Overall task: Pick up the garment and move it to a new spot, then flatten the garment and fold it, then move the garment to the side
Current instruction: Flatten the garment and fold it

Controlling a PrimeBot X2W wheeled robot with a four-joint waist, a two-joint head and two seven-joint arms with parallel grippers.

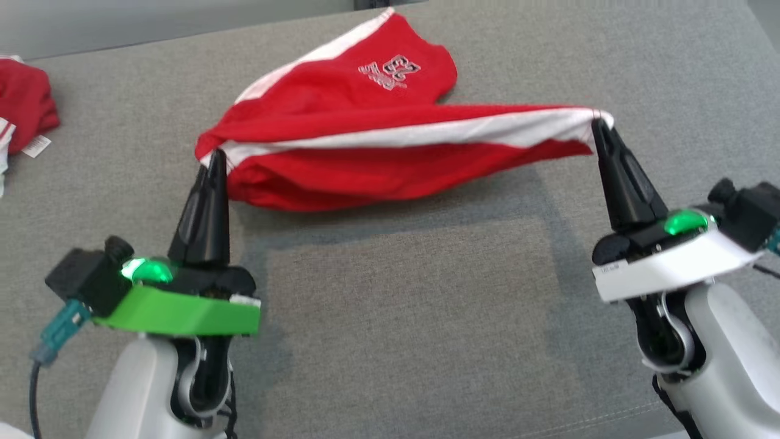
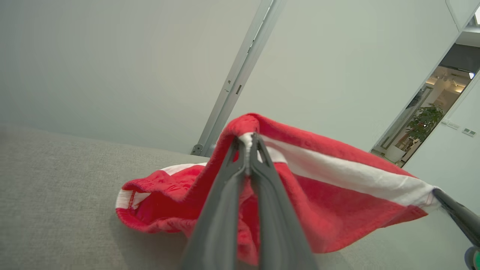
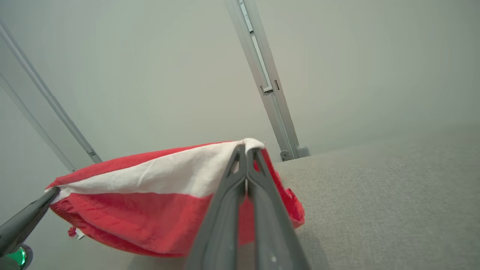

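Note:
The garment [image 1: 359, 131] is a pair of red shorts with a white side stripe and a pale printed logo. It hangs stretched above the grey cushion between my two grippers, its far part drooping onto the surface. My left gripper [image 1: 214, 157] is shut on the garment's left corner, with the fabric [image 2: 330, 187] pinched at its tips [image 2: 248, 140]. My right gripper [image 1: 598, 125] is shut on the right corner along the white stripe [image 3: 157, 176], tips [image 3: 246, 150] closed on the cloth. The right gripper's fingers [image 2: 455, 215] show in the left wrist view.
Another red and white piece of clothing [image 1: 21, 116] with a tag lies at the far left edge of the grey cushion [image 1: 414, 317]. A pale wall with metal door frames [image 2: 236, 78] stands behind the cushion. An open doorway with a plant [image 2: 427, 120] shows at the right.

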